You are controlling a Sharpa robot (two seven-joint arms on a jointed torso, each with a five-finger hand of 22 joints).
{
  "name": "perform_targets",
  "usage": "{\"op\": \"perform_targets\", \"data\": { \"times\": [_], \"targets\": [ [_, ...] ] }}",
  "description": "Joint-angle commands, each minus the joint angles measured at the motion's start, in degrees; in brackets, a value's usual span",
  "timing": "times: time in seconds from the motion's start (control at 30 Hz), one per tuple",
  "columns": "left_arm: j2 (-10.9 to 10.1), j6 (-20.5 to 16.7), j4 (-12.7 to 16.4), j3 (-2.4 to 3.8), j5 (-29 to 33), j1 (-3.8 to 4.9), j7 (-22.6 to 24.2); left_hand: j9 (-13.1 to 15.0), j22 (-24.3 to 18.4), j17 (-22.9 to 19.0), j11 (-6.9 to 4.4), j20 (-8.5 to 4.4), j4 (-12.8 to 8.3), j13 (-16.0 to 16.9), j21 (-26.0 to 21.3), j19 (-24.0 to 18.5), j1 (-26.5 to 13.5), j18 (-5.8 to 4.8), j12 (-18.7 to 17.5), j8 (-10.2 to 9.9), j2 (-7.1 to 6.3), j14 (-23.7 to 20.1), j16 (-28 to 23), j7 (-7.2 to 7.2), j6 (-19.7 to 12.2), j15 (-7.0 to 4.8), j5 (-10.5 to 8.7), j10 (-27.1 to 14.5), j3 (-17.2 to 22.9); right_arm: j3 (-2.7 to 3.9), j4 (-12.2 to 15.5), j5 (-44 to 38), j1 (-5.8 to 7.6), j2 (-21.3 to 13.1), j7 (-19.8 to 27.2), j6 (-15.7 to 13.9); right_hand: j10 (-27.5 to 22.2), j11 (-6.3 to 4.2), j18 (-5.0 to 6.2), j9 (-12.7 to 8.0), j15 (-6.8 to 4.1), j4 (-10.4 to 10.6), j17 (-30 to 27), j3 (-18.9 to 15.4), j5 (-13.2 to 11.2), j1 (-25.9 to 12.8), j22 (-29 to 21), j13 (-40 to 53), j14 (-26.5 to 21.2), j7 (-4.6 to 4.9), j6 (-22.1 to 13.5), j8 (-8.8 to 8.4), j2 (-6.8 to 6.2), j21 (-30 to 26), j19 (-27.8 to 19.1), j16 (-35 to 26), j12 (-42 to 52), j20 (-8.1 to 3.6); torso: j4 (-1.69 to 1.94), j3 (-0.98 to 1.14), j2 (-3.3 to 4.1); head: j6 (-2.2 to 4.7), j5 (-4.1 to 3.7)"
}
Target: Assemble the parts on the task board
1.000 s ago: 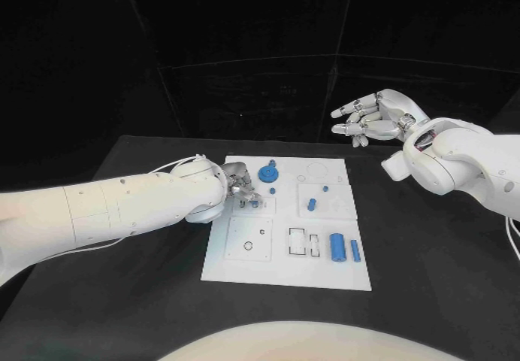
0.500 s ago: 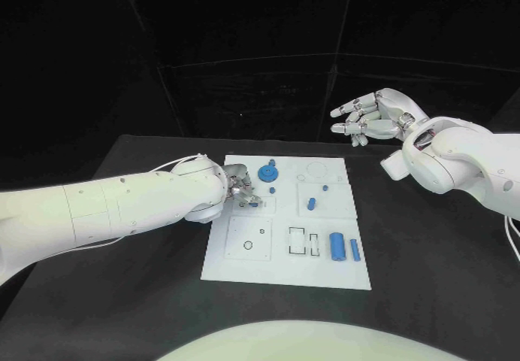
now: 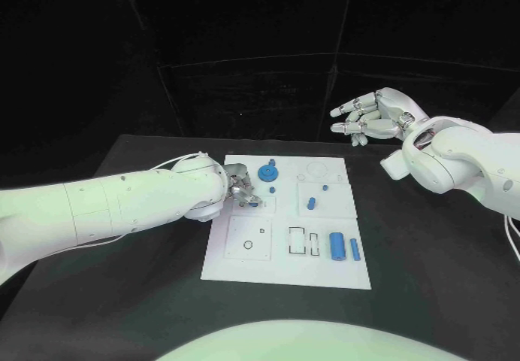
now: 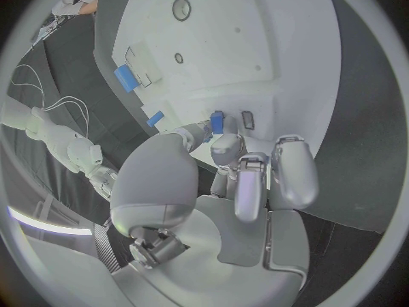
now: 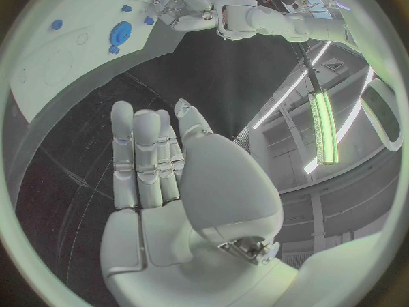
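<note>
Task board point(image 3: 284, 248) lies on the bench point(image 3: 433, 256); left robot hand point(image 3: 243, 191) pinches a small blue part point(image 4: 217, 121) over it, right robot hand point(image 3: 368, 116) hovers with fingers spread, holding nothing.

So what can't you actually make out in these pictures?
- Head view: the left robot hand covers the task board beneath it, so any contact there is hidden.
- Left wrist view: a small blue part sits at the fingertips; whether it is pinched is unclear.
- Head view: the blue cylinders are too small to show detail.
</note>
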Motion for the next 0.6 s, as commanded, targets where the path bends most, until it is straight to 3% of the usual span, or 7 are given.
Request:
{"op": "perform_targets", "data": {
  "times": [0.03,0.37,0.6],
  "targets": [
    [0.37,3.05,-0.28,-0.18,0.72,-0.22,-0.63,0.08,0.19,15.09,-0.07,-0.32,-6.8,-0.07,0.1,0.37,-1.42,-0.86,-0.34,0.25,0.0,5.86,0.36,-0.41,0.4,-0.49,-0.01,0.56,7.27,0.04,0.09,0.17,0.14,0.06,0.55,0.31,-0.29,0.0,0.28,-0.08,-0.08,-0.07,0.06,-0.13,0.22,0.2,-0.08,-0.06,0.43,-0.08,-0.34,0.32,-0.06,-0.3,0.49,-0.2,-0.22,-0.01,0.01,-0.01,-0.02,-0.07,0.0],
    [1.68,4.55,-1.85,-0.17,1.31,-0.18,-0.62,0.01,0.7,15.09,-0.39,-0.64,-3.51,-0.11,0.34,0.58,-5.77,-0.96,-0.2,-0.09,0.32,5.86,0.36,-0.83,1.35,-0.79,-0.12,0.79,4.58,0.04,0.13,0.17,0.14,0.1,0.52,0.29,-0.29,0.0,0.28,-0.08,-0.08,-0.07,0.06,-0.13,0.22,0.2,-0.08,-0.06,0.43,-0.08,-0.34,0.32,-0.06,-0.3,0.49,-0.2,-0.22,-0.01,-0.07,0.01,0.03,0.02,0.0],
    [2.36,5.22,-2.72,-0.16,1.76,-0.14,-0.62,-0.04,0.93,15.09,-0.44,-0.69,-2.98,-0.33,0.47,0.68,-6.38,-1.0,-0.34,-0.22,0.6,5.86,0.36,-0.89,1.6,-0.84,-0.11,0.76,4.1,0.04,0.2,0.17,0.14,0.09,0.49,0.28,-0.29,0.0,0.28,-0.08,-0.08,-0.07,0.06,-0.13,0.22,0.2,-0.08,-0.06,0.43,-0.08,-0.34,0.32,-0.06,-0.3,0.49,-0.2,-0.22,-0.01,-0.05,0.02,0.02,-0.15,-0.1]
  ]
}}
